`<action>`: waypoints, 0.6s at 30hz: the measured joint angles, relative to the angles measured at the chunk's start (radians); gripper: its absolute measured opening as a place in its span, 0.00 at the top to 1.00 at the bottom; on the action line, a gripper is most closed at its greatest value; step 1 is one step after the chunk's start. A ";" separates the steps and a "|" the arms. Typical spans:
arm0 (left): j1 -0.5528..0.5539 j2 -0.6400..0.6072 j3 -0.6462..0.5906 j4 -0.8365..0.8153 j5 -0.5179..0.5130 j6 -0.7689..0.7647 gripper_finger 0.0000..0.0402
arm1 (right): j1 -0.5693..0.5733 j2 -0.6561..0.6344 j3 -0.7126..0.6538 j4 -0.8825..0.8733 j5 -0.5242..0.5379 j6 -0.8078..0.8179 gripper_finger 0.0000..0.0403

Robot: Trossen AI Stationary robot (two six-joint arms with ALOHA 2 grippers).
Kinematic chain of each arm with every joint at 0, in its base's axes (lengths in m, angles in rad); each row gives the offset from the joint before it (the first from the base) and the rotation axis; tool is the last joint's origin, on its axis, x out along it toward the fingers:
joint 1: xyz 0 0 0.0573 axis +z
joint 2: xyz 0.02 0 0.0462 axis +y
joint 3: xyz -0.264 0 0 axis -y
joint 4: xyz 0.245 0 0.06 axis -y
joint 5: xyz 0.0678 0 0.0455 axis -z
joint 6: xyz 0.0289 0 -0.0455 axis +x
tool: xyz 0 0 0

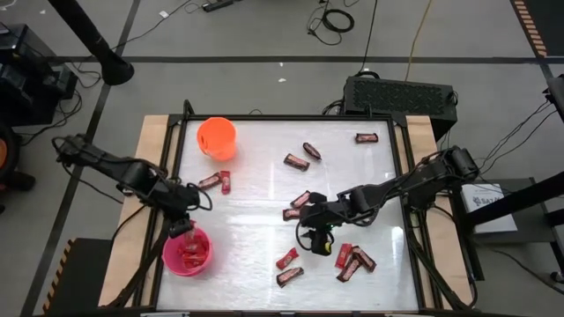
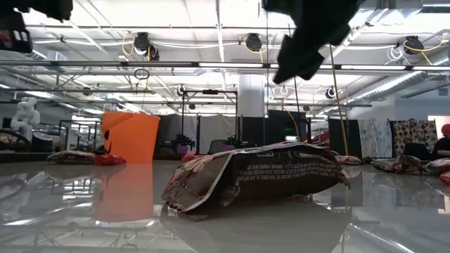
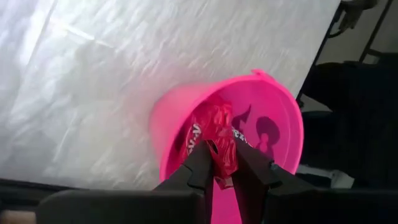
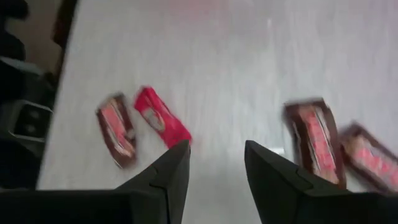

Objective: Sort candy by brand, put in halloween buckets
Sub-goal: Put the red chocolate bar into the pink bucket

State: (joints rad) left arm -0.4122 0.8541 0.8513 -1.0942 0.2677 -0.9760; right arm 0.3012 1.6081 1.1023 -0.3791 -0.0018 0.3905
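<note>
The pink bucket stands near the table's front left corner and holds red candy. My left gripper hangs right over it, shut on a red candy bar. The orange bucket stands at the far left. My right gripper hovers open over the table's middle, with nothing between its fingers. A red bar and a brown bar lie flat on the table ahead of it. Two more brown bars lie off to one side. My left gripper pinches the red candy bar between its two fingers, by the wrapper's end. The fingers slant down from above. The bar is lifted clear and reaches out past the fingertips over the pink bucket's opening.
Red and brown bars lie scattered over the table's middle and right. Two lie beside the orange bucket. One brown bar lies close to the low camera. A raised frame edges the white tabletop.
</note>
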 joint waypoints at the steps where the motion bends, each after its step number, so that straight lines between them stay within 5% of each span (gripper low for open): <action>1: -0.015 0.005 0.000 0.002 0.000 -0.014 0.88 | 0.001 0.000 0.000 -0.022 -0.003 0.024 0.64; 10: -0.123 0.064 0.000 0.004 -0.001 -0.024 0.76 | 0.037 0.000 0.000 -0.286 -0.129 0.375 0.64; 18: -0.138 0.109 0.000 0.014 -0.005 0.120 0.60 | 0.077 0.000 0.000 -0.293 -0.131 0.500 0.64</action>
State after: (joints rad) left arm -0.5503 0.9632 0.8513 -1.0802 0.2630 -0.8560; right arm 0.3779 1.6081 1.1023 -0.6722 -0.1329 0.8900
